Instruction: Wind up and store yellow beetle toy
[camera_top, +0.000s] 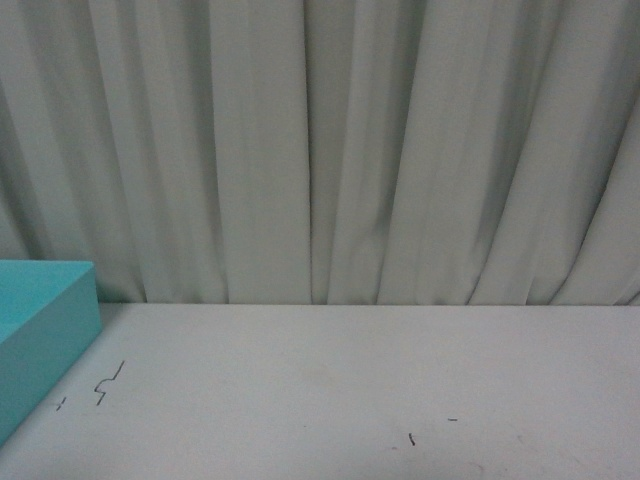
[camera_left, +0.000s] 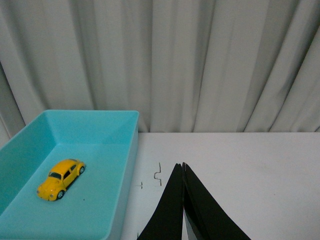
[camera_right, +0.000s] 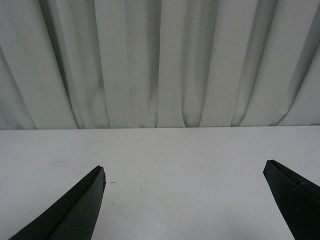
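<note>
While yellow beetle toy (camera_left: 60, 178) sits inside bin (camera_left: 131, 150) — left pincer (camera_left: 181, 167) closed.

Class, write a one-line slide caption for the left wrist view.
Yellow beetle toy resting inside the turquoise bin, left gripper shut and empty above the white table.

No readable text, labels, brands or numbers anywhere. Table (camera_top: 350, 380) has only small dark squiggle marks (camera_top: 110, 384), not legible as letters. Nothing printed on turquoise bin (camera_left: 131, 150).

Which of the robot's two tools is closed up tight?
The left tool: its two black fingers press together with nothing between them. The right tool has its fingers spread wide apart over the white table.
</note>
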